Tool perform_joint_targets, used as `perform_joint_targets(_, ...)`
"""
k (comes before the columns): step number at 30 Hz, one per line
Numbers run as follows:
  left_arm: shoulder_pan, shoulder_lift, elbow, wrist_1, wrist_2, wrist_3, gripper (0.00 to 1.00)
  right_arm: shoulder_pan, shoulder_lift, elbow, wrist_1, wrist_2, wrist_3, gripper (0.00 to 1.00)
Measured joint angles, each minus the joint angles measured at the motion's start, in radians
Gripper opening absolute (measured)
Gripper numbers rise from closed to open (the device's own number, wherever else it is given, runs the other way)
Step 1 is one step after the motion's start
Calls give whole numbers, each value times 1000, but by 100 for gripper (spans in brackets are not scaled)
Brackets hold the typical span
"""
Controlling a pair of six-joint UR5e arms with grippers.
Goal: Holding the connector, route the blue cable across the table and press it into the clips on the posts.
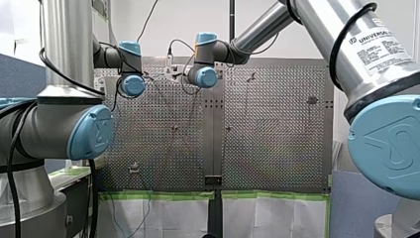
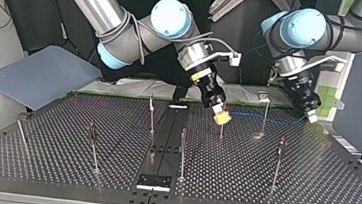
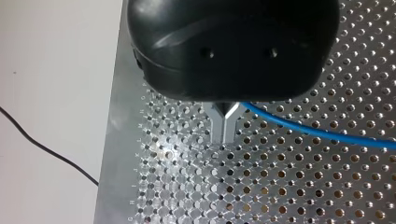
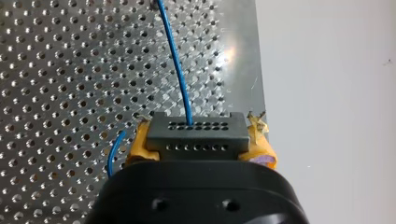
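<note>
In the right wrist view my right gripper (image 4: 200,142), with yellow pads, is shut on a grey connector (image 4: 198,133). The blue cable (image 4: 175,60) leaves the connector and runs away over the perforated plate. In the top view this gripper (image 2: 221,116) hangs low above a short post, and the blue cable (image 2: 268,118) stretches from it toward my left gripper (image 2: 312,115) at the table's far right. In the left wrist view my left gripper's (image 3: 225,122) metal fingers are shut. The cable (image 3: 322,132) comes out beside their root, and whether it is pinched is hidden.
Several thin posts with clips stand on the perforated table (image 2: 311,185), among them a post (image 2: 265,115) between the two grippers, a post (image 2: 277,164) further forward and a post (image 2: 182,152) at the middle. A grey sheet (image 2: 41,76) lies at the top view's left.
</note>
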Motion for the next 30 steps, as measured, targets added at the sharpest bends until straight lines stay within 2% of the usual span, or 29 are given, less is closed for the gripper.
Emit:
perform_joint_targets(7, -2, 41, 1, -30, 42, -35, 0, 2, 0, -45, 50, 5, 4, 0)
perform_joint_targets(11, -2, 62, 2, -40, 71, -54, 0, 2, -1, -65, 64, 7, 8, 0)
perform_joint_targets(21, -6, 64, 2, -98, 78, -66, 0, -6, -6, -97, 93, 8, 26, 0)
perform_joint_targets(25, -6, 65, 2, -105, 95, -69, 0, -6, -7, -112, 95, 8, 40, 0)
perform_joint_targets(30, -4, 64, 2, -65, 146, -92, 0, -8, -6, -116, 96, 7, 62, 0)
